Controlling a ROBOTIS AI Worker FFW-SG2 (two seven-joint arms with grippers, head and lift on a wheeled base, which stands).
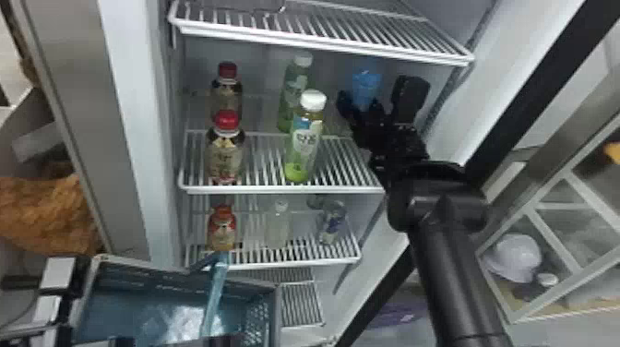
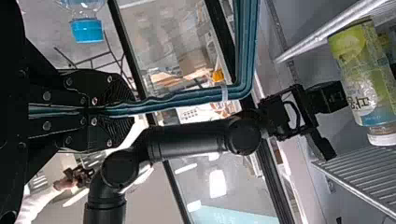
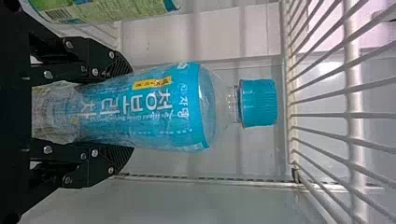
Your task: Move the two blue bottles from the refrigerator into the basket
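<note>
In the head view, my right gripper is closed on a blue bottle at the right of the middle shelf. The blue bottle shows its label and cap in the right wrist view, held between the fingers of the right gripper. At the bottom edge of the head view, my left gripper is by the handle of the teal basket. The left gripper is shut on that handle. A clear blue-capped bottle shows in the left wrist view's top corner.
Two green bottles stand left of my right gripper on the middle shelf, with red-capped bottles farther left. A wire shelf lies overhead. The lower shelf holds several bottles.
</note>
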